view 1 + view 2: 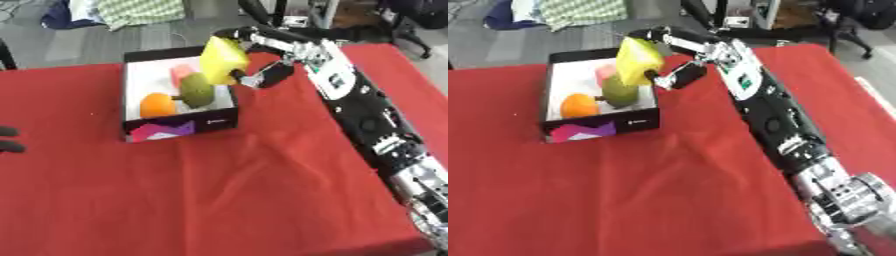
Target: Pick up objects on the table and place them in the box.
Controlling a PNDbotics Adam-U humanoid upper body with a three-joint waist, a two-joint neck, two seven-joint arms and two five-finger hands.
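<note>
My right hand (262, 55) reaches in from the right and is shut on a yellow block (222, 60), holding it above the right edge of the box (131, 95). The box is black outside and white inside, and stands on the red table at the upper left. Inside it lie an orange ball (157, 105), a green round fruit (198, 90) and a pink piece (181, 72). Only dark fingertips of my left hand (9, 140) show at the left edge of the left eye view.
The red cloth (227, 190) covers the table in front of the box. The box's front wall carries a pink and purple label (162, 131). Beyond the table's far edge are a grey floor, fabric and chair legs.
</note>
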